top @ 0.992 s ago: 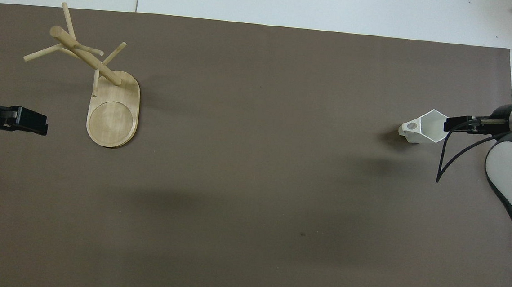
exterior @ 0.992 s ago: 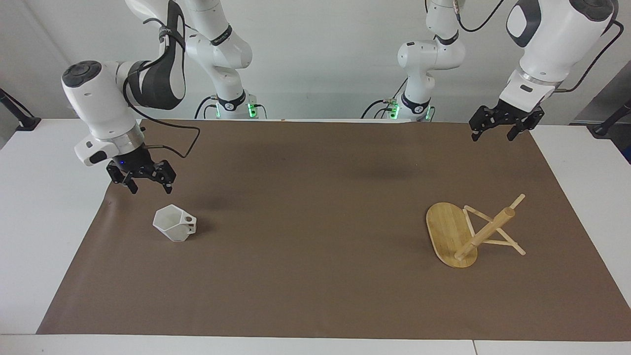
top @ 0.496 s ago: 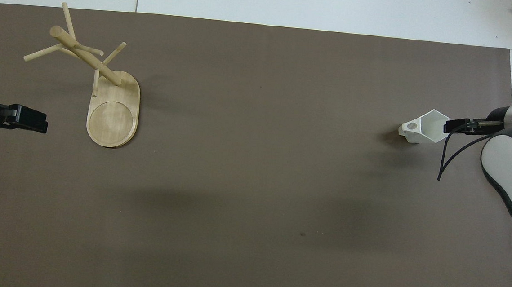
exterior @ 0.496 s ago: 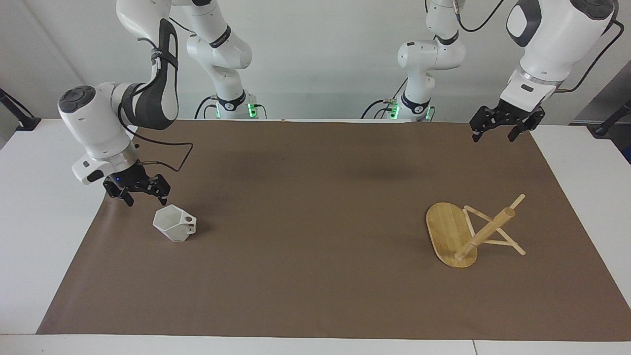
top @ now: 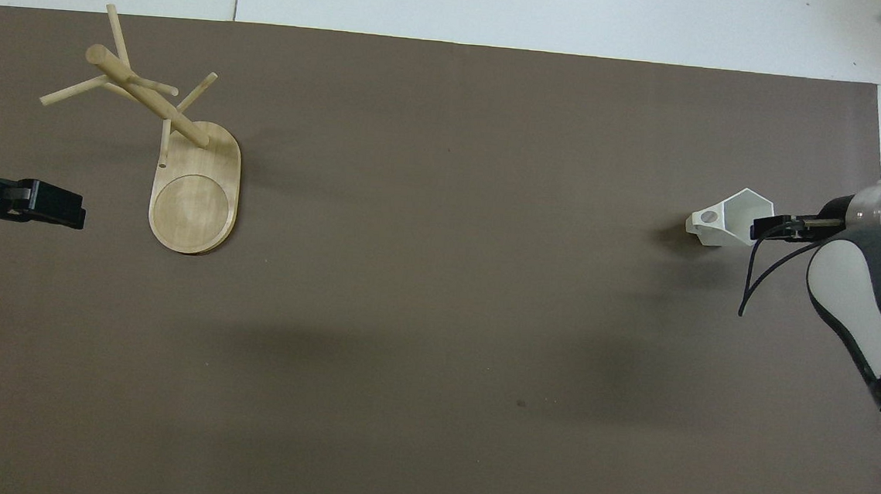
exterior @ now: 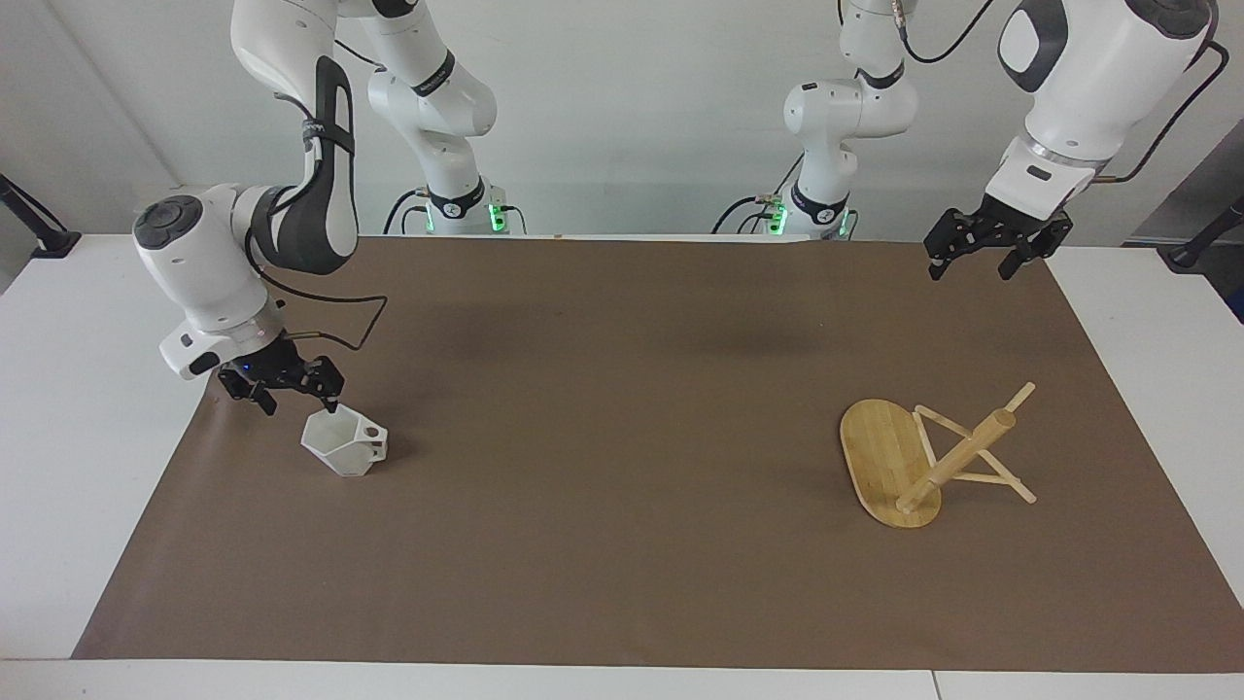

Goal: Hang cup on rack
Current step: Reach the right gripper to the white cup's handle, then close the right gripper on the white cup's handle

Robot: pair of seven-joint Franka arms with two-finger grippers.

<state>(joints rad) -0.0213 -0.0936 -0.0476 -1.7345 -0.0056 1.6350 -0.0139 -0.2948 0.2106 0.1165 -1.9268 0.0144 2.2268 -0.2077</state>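
The white faceted cup (exterior: 343,442) (top: 724,217) stands upright on the brown mat near the right arm's end of the table, its handle toward the table's middle. My right gripper (exterior: 298,402) (top: 768,226) is open and low at the cup's rim, on the side nearer the mat's edge; I cannot tell if a finger touches the rim. The bamboo rack (exterior: 909,462) (top: 183,151) stands upright on its oval base near the left arm's end. My left gripper (exterior: 972,264) (top: 55,208) hangs open and empty above the mat's end, apart from the rack.
The brown mat (exterior: 622,467) covers most of the white table (exterior: 78,389). Both arms' bases stand at the robots' edge of the table.
The right gripper has come down and moved in toward the cup's rim. The cup, the rack and the left arm have not moved.
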